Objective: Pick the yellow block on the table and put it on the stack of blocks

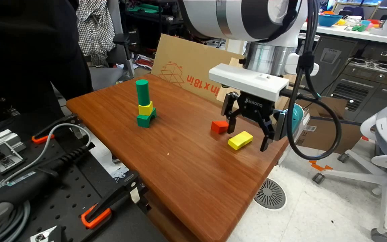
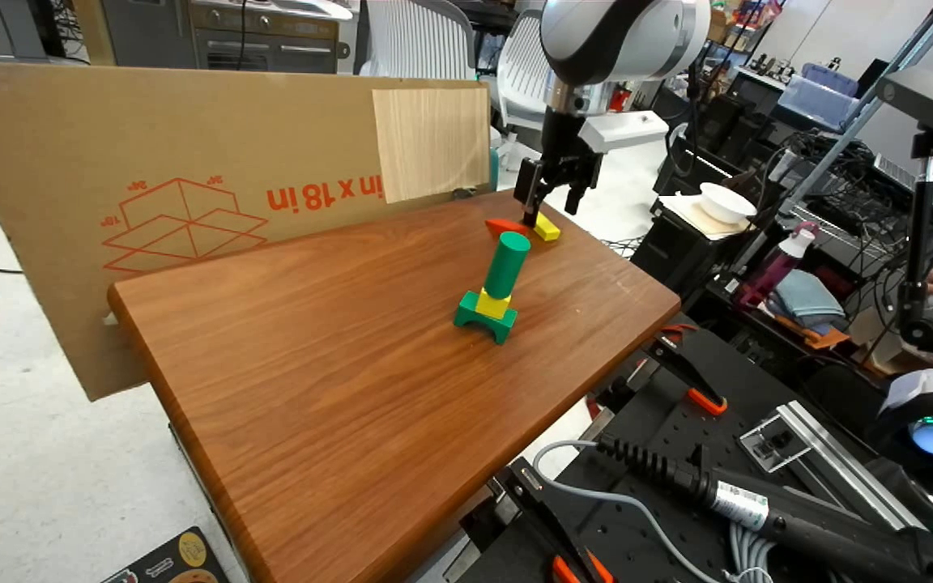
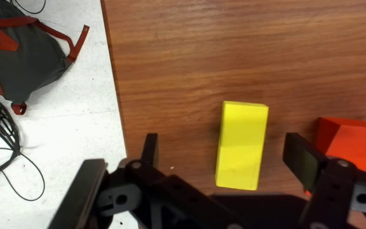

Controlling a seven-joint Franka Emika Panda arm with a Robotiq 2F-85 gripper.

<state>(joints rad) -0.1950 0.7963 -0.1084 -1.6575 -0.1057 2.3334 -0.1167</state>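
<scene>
The bright yellow block (image 1: 240, 140) lies flat on the reddish-brown table (image 1: 180, 171), near its edge. It also shows in an exterior view (image 2: 547, 227) and in the wrist view (image 3: 242, 146). My gripper (image 1: 248, 138) is open above the yellow block. In the wrist view the open fingers (image 3: 222, 138) stand on both sides of the block, apart from it. The stack of blocks (image 1: 143, 92) stands upright on the table: a green arch base, a small yellow block, and a green cylinder on top. It also shows in an exterior view (image 2: 507, 265) and is out of the wrist view.
A red-orange block (image 1: 219, 126) lies close beside the yellow block; in the wrist view it (image 3: 354, 140) is just beyond the right finger. A cardboard sheet (image 1: 193, 64) stands along one table edge. Black clamps (image 1: 113, 198) grip another edge.
</scene>
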